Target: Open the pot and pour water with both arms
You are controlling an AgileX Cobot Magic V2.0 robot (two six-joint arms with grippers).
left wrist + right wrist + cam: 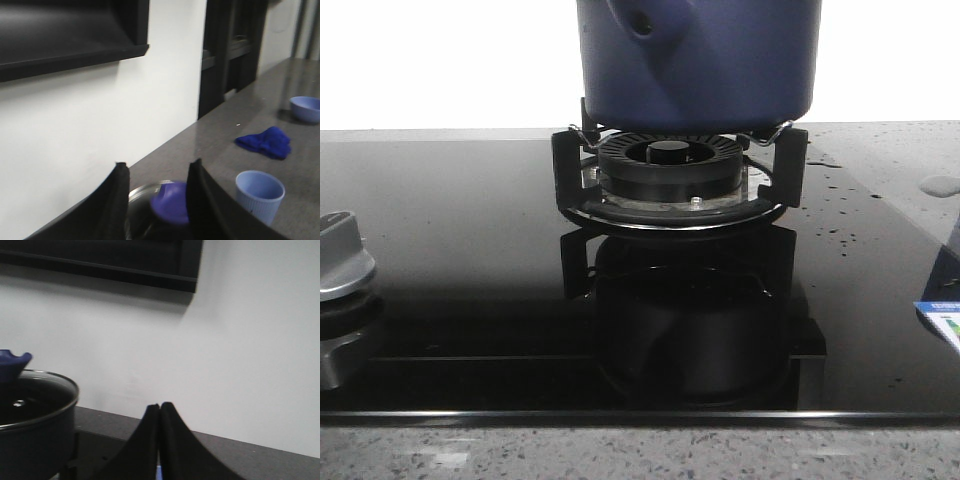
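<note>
The dark navy pot [700, 60] stands on the gas burner [670, 175] at the back middle of the front view; its top is cut off and no gripper shows there. In the left wrist view my left gripper [158, 164] is open above the pot's glass lid [142, 192], with the blurred blue lid knob [170, 202] between the fingers, close to one of them. In the right wrist view my right gripper [160, 405] is shut and empty beside the pot [30, 445], apart from it. The lid [35, 395] and its blue knob [11, 366] are on the pot.
The black glass cooktop [470, 250] has a silver control knob [340, 265] at the front left and water drops [840, 215] at the right. On the grey counter stand a pale blue ribbed cup [259, 194], a blue cloth [267, 142] and a blue bowl [306, 107].
</note>
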